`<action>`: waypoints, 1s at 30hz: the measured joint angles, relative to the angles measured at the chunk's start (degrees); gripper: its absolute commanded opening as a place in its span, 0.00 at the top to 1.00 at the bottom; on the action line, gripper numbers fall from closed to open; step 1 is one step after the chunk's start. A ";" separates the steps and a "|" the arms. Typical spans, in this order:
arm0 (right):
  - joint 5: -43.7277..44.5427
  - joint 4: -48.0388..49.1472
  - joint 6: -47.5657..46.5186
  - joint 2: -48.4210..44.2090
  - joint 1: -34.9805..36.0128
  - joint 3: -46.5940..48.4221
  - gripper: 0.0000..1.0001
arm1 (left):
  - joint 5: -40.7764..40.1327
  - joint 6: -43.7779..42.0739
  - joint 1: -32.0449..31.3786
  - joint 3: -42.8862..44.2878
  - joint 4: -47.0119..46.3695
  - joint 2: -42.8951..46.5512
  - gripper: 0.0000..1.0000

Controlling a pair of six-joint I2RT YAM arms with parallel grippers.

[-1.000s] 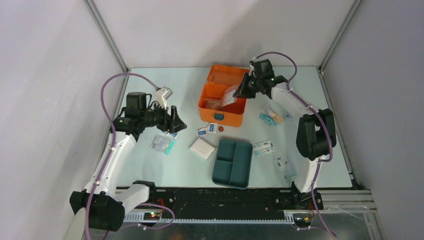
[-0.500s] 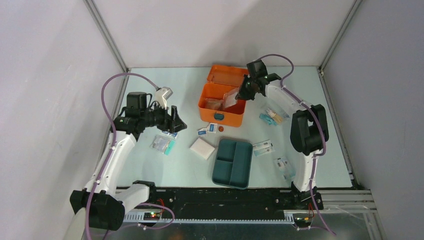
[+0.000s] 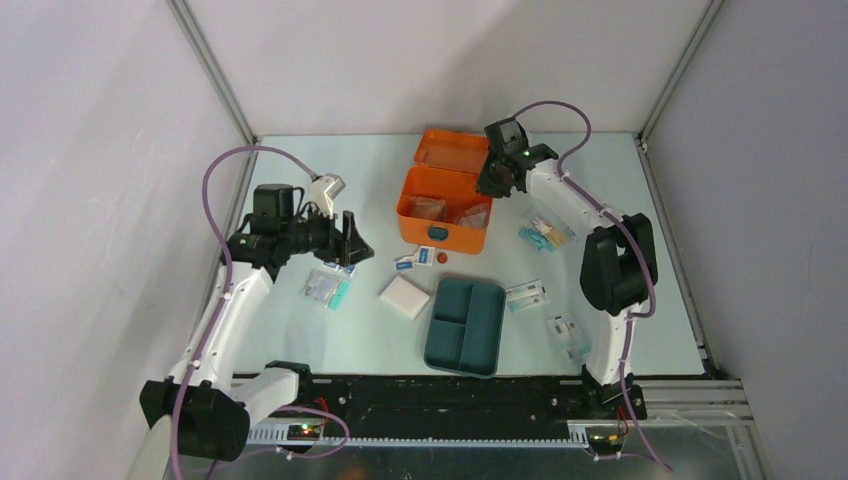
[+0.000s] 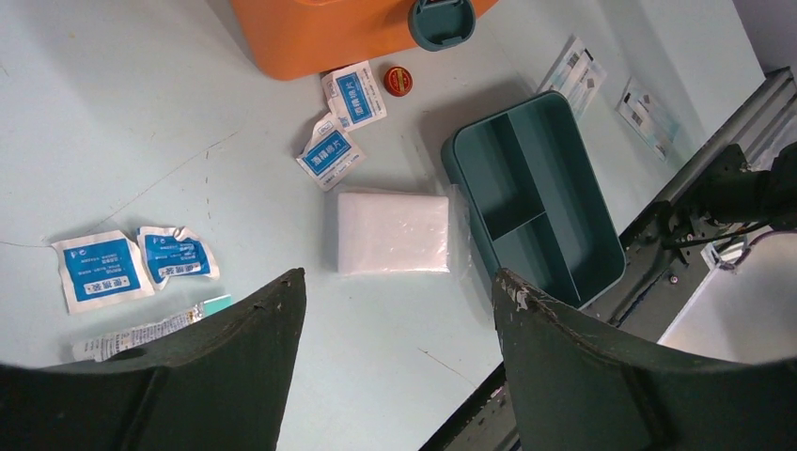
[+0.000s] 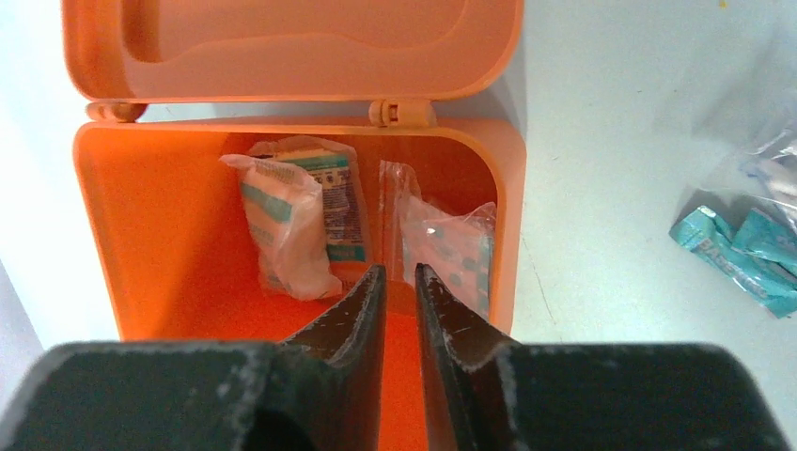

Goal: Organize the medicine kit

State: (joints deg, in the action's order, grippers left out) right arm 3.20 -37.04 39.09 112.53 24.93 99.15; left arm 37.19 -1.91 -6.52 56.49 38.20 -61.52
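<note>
Well left of the bright orange rectangular plastic medicine kit (image 3: 445, 205), my left gripper (image 3: 352, 240) hangs with its fingers spread wide, holding nothing. The kit stands at the far middle of the pale table (image 3: 300, 340), its hinged lid thrown back, the dark teal latch in front, three packets inside. Above its right edge my right gripper (image 5: 395, 296) has a narrow gap between its fingers, gripping nothing.

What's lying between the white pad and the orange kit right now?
Two blue-and-white sachets and a small red cap lie between the white pad and the medicine kit, clearest in the left wrist view.
</note>
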 measured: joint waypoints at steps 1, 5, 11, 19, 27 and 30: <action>0.96 -0.22 -0.07 -0.48 0.20 0.00 0.78 | -0.04 -0.02 0.00 0.00 0.00 0.00 0.23; 2.97 0.50 -1.88 -4.09 0.85 -0.68 0.73 | -4.37 0.02 0.00 -0.02 -0.02 0.02 0.15; -1.44 4.72 -10.19 -11.08 1.60 -3.43 0.37 | -18.27 0.87 0.00 -0.46 -0.48 -1.60 0.14; -22.16 9.75 -22.84 -16.74 3.19 -11.72 0.33 | -31.10 2.08 1.51 -0.57 -0.79 -12.15 0.19; -28.41 8.94 -33.44 -16.85 11.08 -14.03 0.33 | -35.91 -2.43 5.62 -0.66 0.02 -18.23 0.29; -29.49 8.33 -35.36 -16.28 13.68 -13.68 0.34 | -35.50 -4.48 6.40 -0.63 0.76 -21.46 0.31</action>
State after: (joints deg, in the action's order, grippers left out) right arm -26.28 -28.71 3.73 96.25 38.61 85.47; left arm 1.69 -6.39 -0.12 55.86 38.96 -82.98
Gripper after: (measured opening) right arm 0.665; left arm 0.706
